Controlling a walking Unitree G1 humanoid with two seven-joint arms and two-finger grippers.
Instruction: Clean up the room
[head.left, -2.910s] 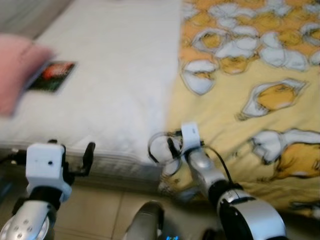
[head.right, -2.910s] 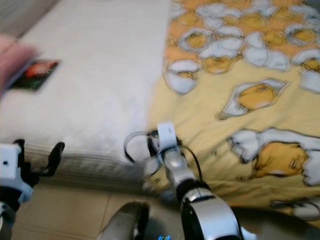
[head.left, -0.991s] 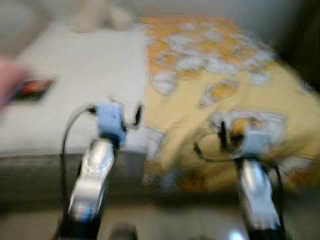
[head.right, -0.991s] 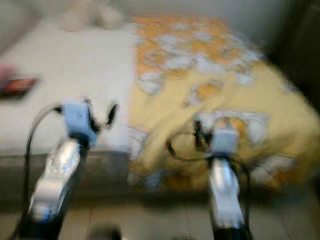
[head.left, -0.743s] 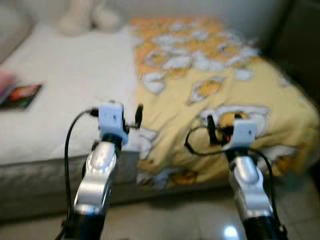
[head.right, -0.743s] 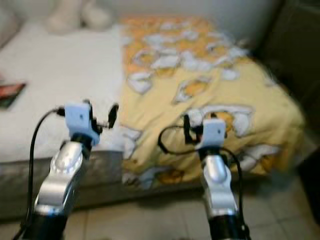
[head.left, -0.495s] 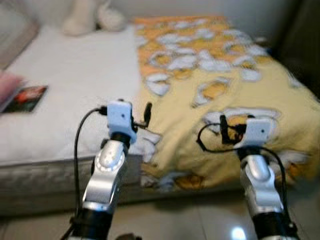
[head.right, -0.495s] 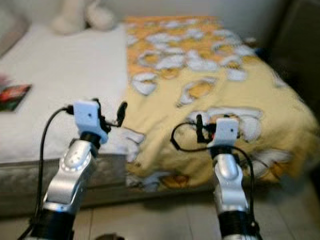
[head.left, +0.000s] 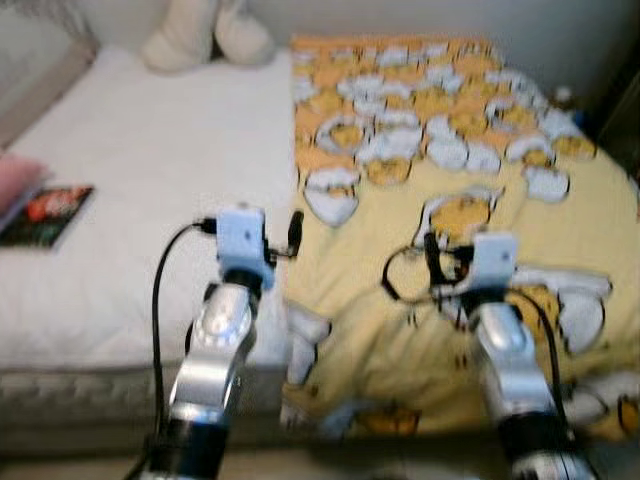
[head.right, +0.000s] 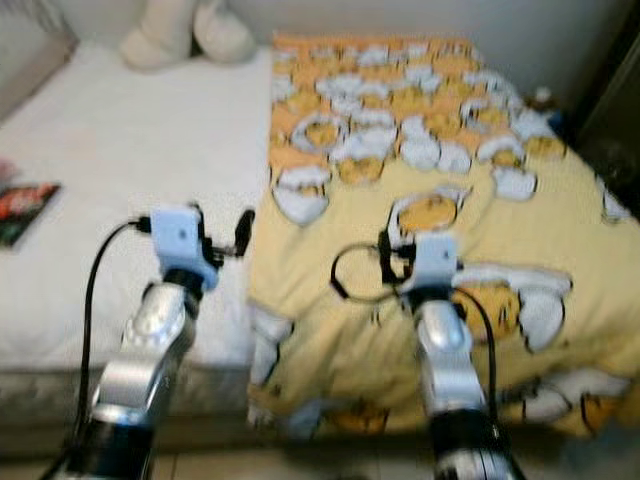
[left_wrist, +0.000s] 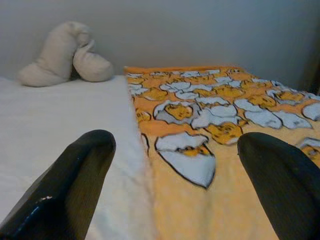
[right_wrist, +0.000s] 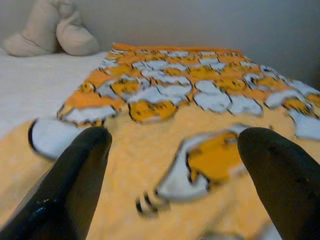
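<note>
Both sets of jaws stand wide open with nothing between them, left gripper poised over the seam where the yellow blanket printed with white-and-orange cartoon eggs meets the white mattress, right gripper hovering over the blanket's near half. That blanket covers the right side of the bed, its near edge rumpled and drooping off the side. Big change: 2.9 s ago the arms were low at the bed's edge, the right one down at the blanket's hem; now both are lifted out over the bed and the camera looks from further back. My read: spreading the blanket comes next. A dark red booklet lies far left, cream cushions at the head.
</note>
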